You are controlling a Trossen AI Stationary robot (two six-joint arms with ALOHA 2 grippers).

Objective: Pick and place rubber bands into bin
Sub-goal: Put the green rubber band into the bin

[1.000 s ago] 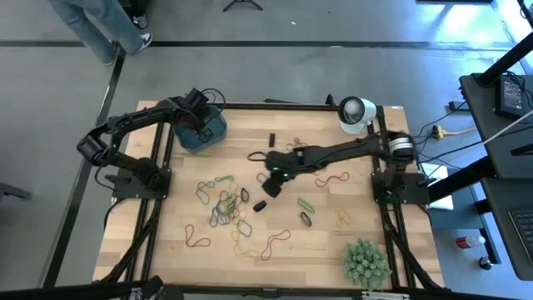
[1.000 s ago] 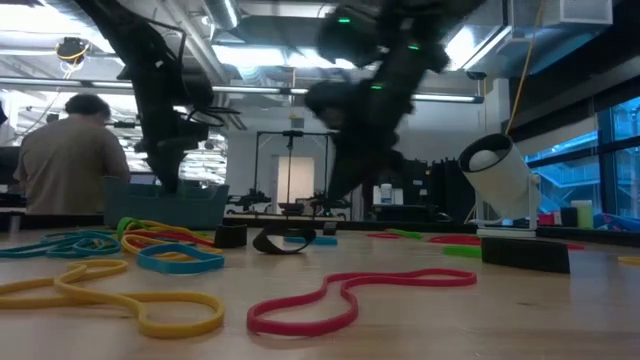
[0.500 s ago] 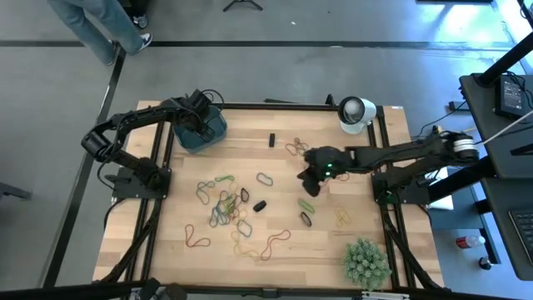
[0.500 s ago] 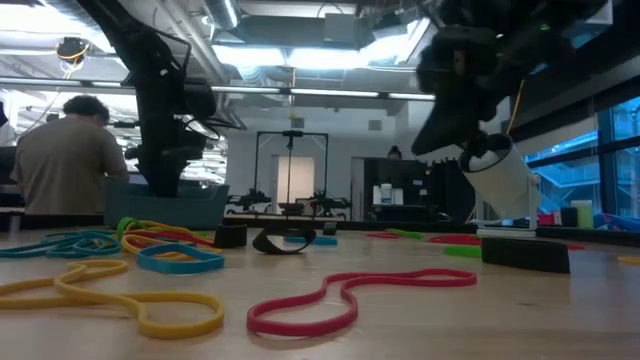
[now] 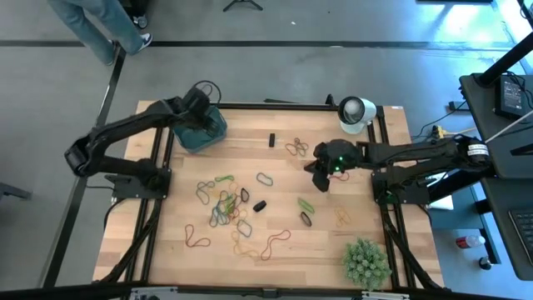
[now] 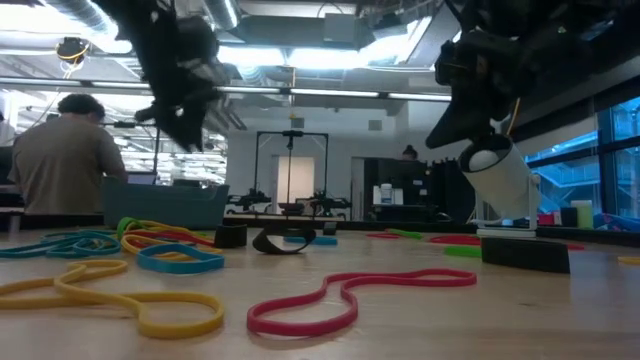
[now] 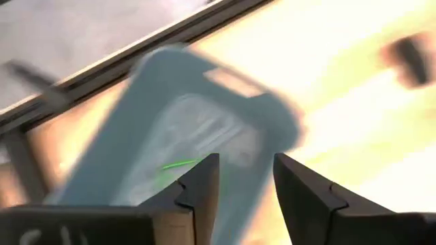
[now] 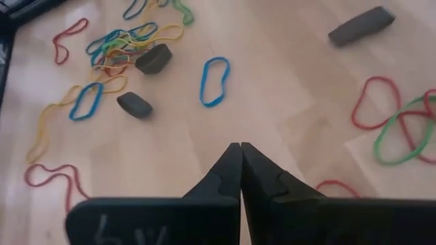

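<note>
High view: since a second ago the right claw has swung from mid-tabletop toward its base — fingers pressed together, empty; left claw parted over the teal plastic bin, thin green rubber band inside.

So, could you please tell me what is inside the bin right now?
One green band lies in the bin. The left hand, open above, covers part of the floor.

I see the bin at the table's far left corner, my left gripper above it. The rubber bands lie nearer and to the bin's right; my right gripper hangs farther right.
</note>
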